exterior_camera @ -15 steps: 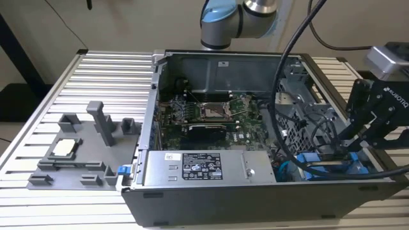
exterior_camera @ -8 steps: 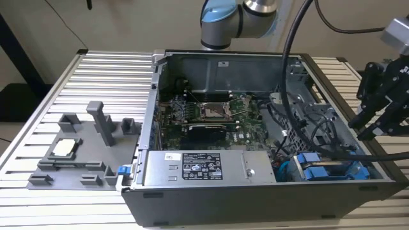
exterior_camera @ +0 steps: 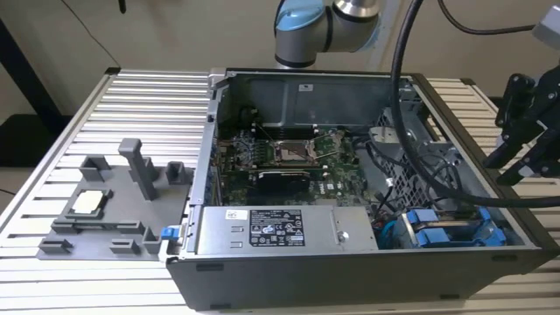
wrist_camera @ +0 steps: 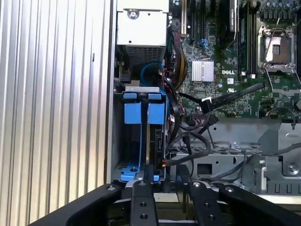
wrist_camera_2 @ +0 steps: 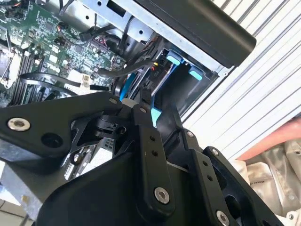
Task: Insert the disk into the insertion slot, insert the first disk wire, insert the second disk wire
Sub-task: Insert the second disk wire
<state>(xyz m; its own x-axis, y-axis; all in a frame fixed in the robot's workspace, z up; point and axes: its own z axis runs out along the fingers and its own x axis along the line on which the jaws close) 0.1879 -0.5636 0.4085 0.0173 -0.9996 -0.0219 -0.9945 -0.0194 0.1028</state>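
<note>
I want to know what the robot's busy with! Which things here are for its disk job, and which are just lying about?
For the job:
blue disk carriers, drive bay, black wires beside it, gripper.

Just there:
grey holder on the table, power supply, motherboard.

- The arm (exterior_camera: 328, 26) shows a silver and pale-blue joint at the far side of the scene, in the exterior view.
- The black pincer (exterior_camera: 516, 170) hangs at the exterior view's right edge, tilted, with its tips pointing down and towards the exterior view's left.
- In both wrist views its fingers (wrist_camera: 142, 200) stand apart, a gap between them.
</note>
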